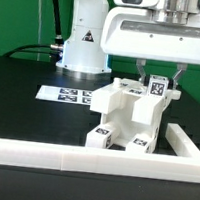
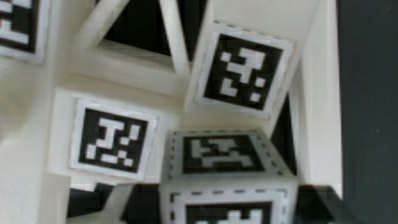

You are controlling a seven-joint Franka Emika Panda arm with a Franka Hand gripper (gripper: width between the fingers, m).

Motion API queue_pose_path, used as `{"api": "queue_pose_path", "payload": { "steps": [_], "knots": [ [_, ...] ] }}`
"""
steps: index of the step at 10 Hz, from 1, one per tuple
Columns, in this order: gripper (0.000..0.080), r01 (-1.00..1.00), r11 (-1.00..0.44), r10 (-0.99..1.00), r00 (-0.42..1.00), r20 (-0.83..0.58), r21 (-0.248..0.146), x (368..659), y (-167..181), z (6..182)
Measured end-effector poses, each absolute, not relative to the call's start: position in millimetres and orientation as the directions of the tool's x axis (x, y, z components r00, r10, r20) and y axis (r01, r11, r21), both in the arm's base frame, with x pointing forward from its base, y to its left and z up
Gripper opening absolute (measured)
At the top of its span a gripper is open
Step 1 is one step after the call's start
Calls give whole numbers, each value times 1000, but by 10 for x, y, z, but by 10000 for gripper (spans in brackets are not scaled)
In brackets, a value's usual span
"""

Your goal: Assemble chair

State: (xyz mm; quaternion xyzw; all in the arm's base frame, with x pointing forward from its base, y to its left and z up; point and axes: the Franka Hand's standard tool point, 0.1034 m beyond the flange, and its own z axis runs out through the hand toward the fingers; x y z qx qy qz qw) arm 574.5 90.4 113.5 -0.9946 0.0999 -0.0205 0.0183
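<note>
The gripper [image 1: 158, 77] hangs right over the chair [image 1: 128, 116], its fingers pinching a tagged upright piece at the top of the assembly. The chair stands on the black table [image 1: 26, 115], tucked against the white rail [image 1: 91, 163], near the marker board [image 1: 68, 94]. It looks light, stiff and smooth, so I'd grip across flat faces of a chunky post, squarely.

The arm [image 1: 84, 31] reaches forward. The gripper [image 1: 157, 76] points straight down, fingers [image 1: 141, 73] partly closed, pinching the tagged piece.
</note>
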Motion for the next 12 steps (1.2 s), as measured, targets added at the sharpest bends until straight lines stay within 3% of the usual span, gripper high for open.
{"api": "queue_pose_path", "payload": {
  "steps": [2,6,12],
  "knots": [
    [286,-214,-976,-216,976,36,-41,5745,903,1135],
    [287,-461,-886,-463,886,23,-52,5745,908,1135],
    [287,-807,-587,-808,589,-9,-70,5752,913,1134]
  ]
}}
